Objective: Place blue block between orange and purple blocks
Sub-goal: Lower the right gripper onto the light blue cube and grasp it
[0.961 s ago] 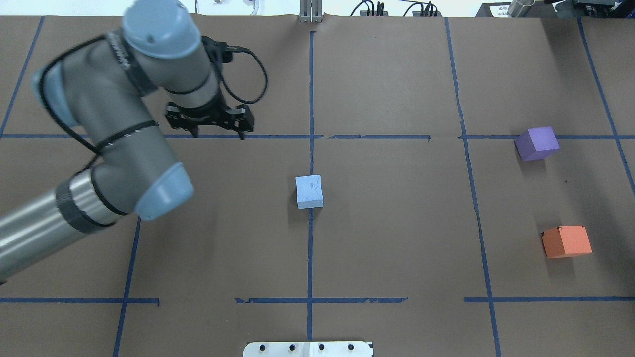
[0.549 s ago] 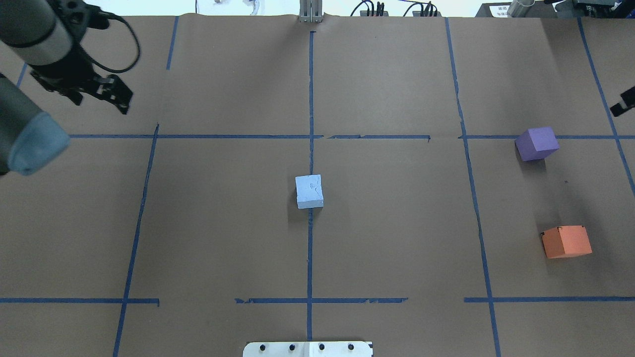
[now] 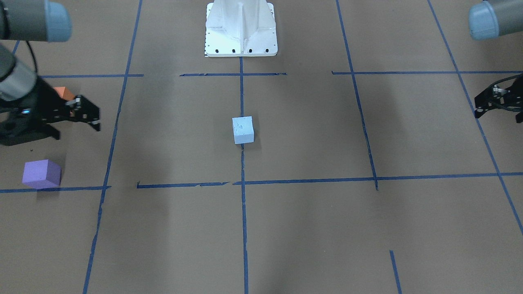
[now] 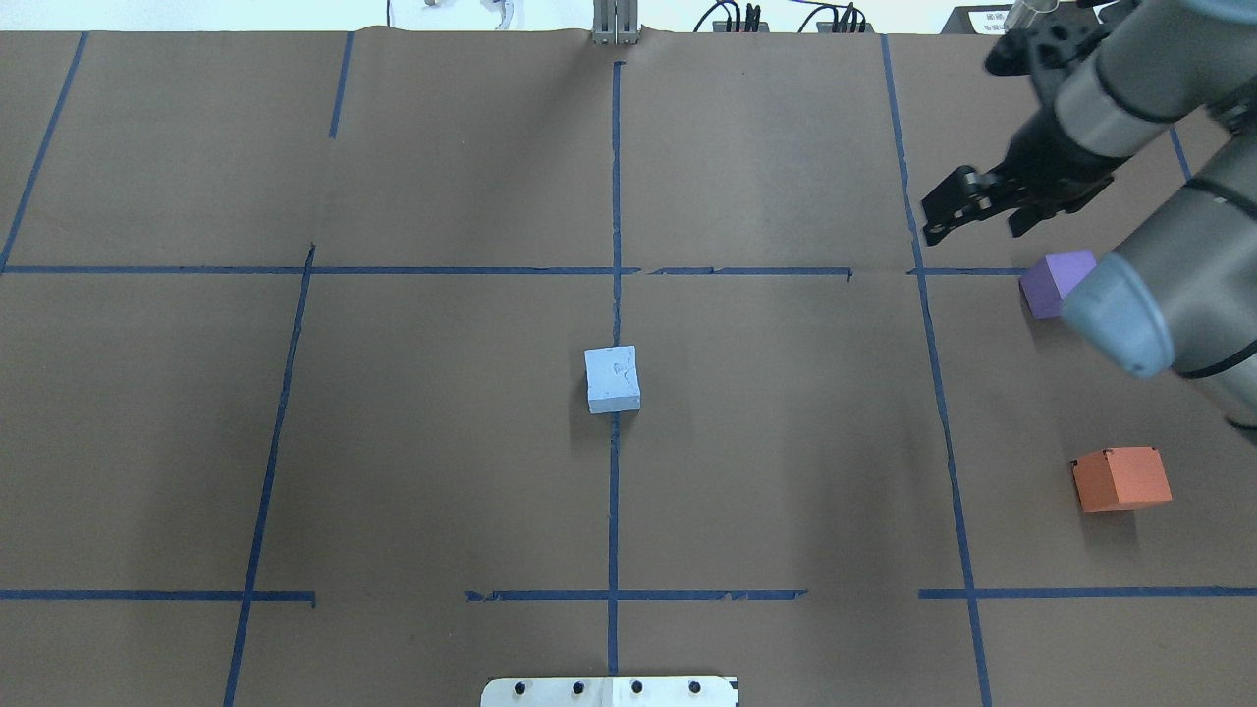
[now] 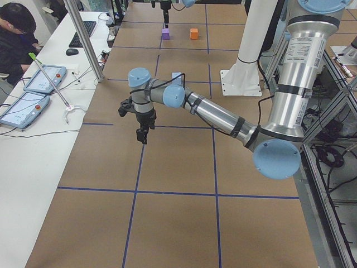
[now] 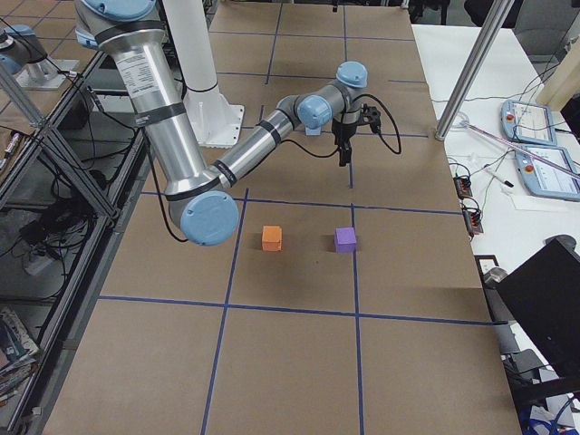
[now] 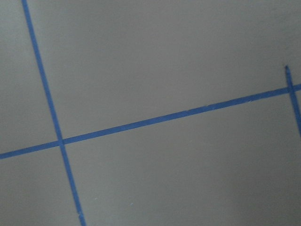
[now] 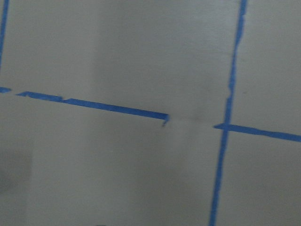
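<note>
Task is not started as far as placement goes. The light blue foam cube (image 4: 612, 379) is sitting alone at the centre of the brown paper-covered desk (image 4: 786, 471), on the middle blue tape line, with nothing touching it.

The purple foam cube (image 4: 1049, 284) is lying at about 3 o'clock from the blue one, well apart, on the overhead view. The orange foam cube (image 4: 1121, 478) is lying at about 4 o'clock from the blue one. The orange one is sitting near 6 o'clock of the purple one, and bare desk is showing between them. That gap is standing empty and is the target slot.

The right end effector (image 4: 974, 228) is hovering above the desk at about 10 o'clock of the purple cube, near it but not touching. Its fingers are spread wide and are gripping nothing. The right arm's wrist is covering part of the purple cube on the overhead view.

The left end effector (image 3: 497, 114) is hanging at the far edge of the front view, well apart from all three cubes. It is looking open and empty too, though partly cut off by the frame.

Both wrist views are showing only bare paper and tape.

Judging what is left: everything. That means reaching the blue cube, grasping it, carrying it over, and setting it down in the gap.
</note>
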Tool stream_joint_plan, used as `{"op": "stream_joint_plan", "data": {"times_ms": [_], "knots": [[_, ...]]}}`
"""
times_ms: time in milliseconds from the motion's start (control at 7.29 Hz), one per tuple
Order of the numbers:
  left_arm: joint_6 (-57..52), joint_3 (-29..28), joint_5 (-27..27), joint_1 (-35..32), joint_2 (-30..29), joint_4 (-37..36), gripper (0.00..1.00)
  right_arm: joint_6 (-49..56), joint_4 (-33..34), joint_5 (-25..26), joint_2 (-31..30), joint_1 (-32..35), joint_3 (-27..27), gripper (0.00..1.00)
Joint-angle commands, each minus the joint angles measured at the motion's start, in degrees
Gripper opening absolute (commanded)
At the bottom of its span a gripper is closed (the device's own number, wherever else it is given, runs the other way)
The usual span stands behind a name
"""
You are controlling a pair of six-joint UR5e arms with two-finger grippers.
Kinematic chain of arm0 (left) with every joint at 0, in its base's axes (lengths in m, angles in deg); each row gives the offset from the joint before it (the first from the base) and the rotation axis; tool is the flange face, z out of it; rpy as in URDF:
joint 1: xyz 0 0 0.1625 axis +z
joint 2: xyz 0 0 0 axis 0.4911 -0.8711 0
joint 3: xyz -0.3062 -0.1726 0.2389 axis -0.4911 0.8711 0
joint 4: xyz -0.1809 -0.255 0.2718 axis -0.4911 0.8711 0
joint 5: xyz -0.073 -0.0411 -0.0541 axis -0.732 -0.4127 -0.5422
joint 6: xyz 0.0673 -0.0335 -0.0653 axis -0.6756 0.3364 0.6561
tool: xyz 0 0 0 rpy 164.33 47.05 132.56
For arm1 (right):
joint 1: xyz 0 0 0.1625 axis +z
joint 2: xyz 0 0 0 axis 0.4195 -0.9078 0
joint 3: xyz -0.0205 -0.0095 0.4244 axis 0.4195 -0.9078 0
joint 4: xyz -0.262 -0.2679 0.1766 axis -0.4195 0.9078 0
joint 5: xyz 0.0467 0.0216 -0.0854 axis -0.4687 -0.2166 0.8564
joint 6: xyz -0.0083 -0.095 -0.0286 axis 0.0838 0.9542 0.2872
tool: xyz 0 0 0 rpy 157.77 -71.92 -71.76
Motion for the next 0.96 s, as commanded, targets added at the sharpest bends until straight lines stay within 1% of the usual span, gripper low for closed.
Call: {"op": "stream_joint_plan", "data": {"times_ms": [0, 137, 275, 549, 686, 824], "knots": [[-6.0, -0.1, -8.0, -6.3, 6.0, 0.8, 1.0, -17.3, 0.3, 11.5, 12.7, -13.9, -5.5, 1.0], [-6.0, -0.5, -8.5, -6.3, 6.1, 0.8, 1.0, -21.5, 0.2, 13.7, 18.4, -17.5, -11.0, 1.0], [-5.8, -0.8, -8.6, -6.3, 5.9, 0.8, 1.0, -24.1, 0.1, 18.2, 22.7, -20.8, -15.7, 1.0], [-3.2, -0.1, -8.8, -6.3, 5.7, 1.0, 1.0, -24.6, 0.0, 19.9, 26.2, -23.3, -21.6, 1.0], [-2.4, 0.3, -8.8, -6.3, 5.6, 1.0, 1.0, -24.3, -0.8, 20.8, 26.5, -24.1, -23.1, 1.0], [-2.2, 0.3, -8.8, -6.3, 5.6, 1.0, 1.0, -24.7, -4.3, 20.9, 26.5, -24.7, -24.8, 1.0]]}}
